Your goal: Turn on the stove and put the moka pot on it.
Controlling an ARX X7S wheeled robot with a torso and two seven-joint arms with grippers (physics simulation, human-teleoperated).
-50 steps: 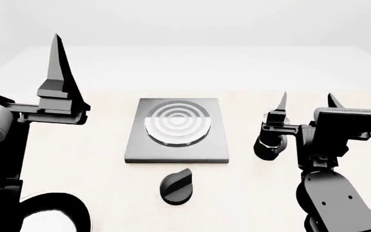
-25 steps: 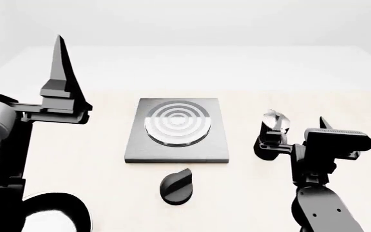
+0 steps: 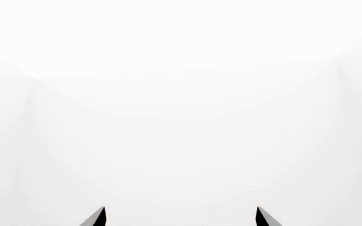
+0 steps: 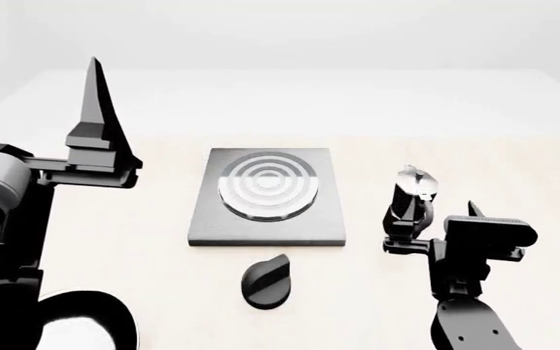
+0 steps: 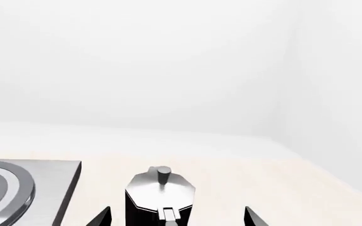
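The stove [image 4: 260, 222] is a flat grey plate with a ringed burner [image 4: 268, 186] at the table's middle, and its edge shows in the right wrist view [image 5: 55, 188]. Its black knob [image 4: 265, 281] lies in front of it. The moka pot [image 4: 408, 204], black with a silver lid [image 5: 160, 184], stands upright on the table right of the stove. My right gripper [image 4: 437, 222] [image 5: 176, 217] is open just in front of the pot, its handle facing the jaws, one fingertip to each side, not touching. My left gripper [image 4: 32, 73] [image 3: 179, 217] is open, held high at the left, empty.
A round black pan [image 4: 90, 317] sits at the lower left, partly behind my left arm. Bare pale tabletop [image 4: 475, 157] stretches behind and to the right of the moka pot. The left wrist view shows only white background.
My right gripper has come down and left toward the moka pot, uncovering the silver lid. The left arm has drifted slightly right.
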